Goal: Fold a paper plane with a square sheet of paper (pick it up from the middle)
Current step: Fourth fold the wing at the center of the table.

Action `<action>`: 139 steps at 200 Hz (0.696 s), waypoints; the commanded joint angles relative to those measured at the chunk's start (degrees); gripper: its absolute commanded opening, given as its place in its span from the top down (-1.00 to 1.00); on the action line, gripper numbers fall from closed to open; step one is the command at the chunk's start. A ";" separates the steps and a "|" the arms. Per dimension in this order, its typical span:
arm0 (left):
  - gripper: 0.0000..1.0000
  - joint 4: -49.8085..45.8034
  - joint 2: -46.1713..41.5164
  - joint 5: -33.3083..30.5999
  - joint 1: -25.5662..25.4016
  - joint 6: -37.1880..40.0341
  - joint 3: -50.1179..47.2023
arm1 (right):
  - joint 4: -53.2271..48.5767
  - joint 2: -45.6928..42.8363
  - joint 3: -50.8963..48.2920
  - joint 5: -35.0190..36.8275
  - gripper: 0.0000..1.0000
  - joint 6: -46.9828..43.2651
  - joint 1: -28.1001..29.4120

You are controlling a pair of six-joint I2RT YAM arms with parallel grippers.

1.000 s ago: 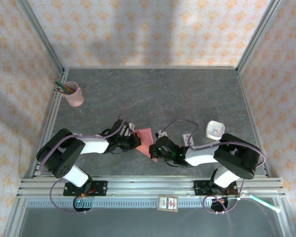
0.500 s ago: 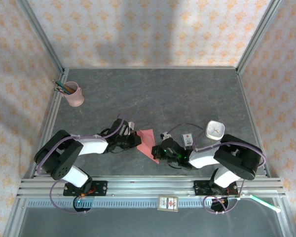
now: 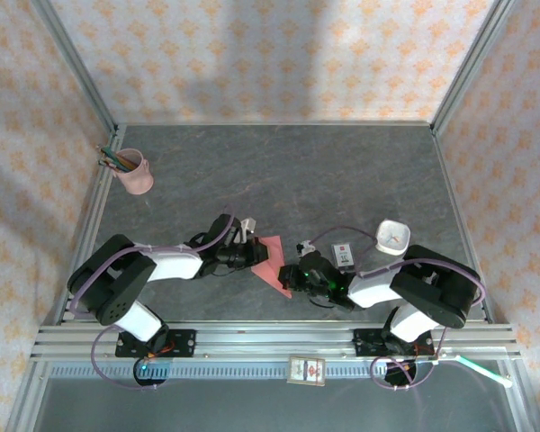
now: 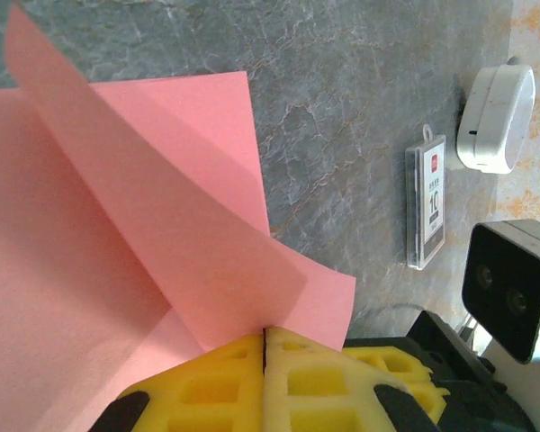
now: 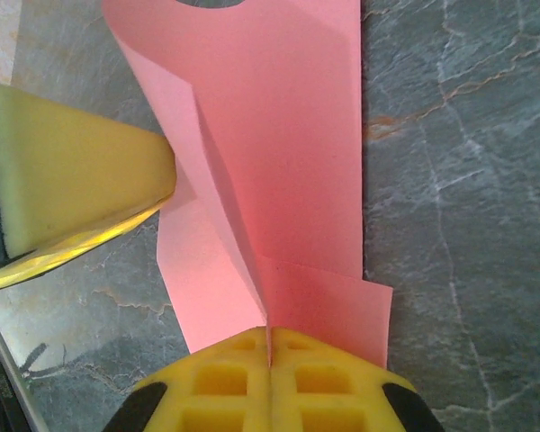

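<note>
The left end effector (image 4: pixel 265 346) has its yellow fingers pressed together on a raised flap of the thin salmon-pink square sheet of paper (image 4: pixel 117 234). The right end effector (image 5: pixel 270 344) is likewise clamped on the sheet's opposite end, where a crease runs into its closed jaws. The partly folded sheet sits between the two arms, low over the grey stone-patterned tabletop (image 3: pixel 297 171), near the front edge. A small white-and-black box (image 3: pixel 344 254) lies near it on the right. A pink pencil cup (image 3: pixel 137 173) stands well apart at the far left.
</note>
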 commanded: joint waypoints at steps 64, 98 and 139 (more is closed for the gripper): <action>0.84 2.49 3.65 1.45 -0.96 -0.10 3.41 | 0.12 -0.30 -0.44 0.54 0.92 0.41 -0.38; 0.84 1.98 4.36 1.21 -0.96 0.16 3.69 | -0.79 -0.48 -0.09 0.89 0.91 0.16 -0.37; 0.85 0.60 4.98 0.18 -0.97 1.37 3.93 | -1.19 -0.49 0.00 1.06 0.91 0.23 -0.43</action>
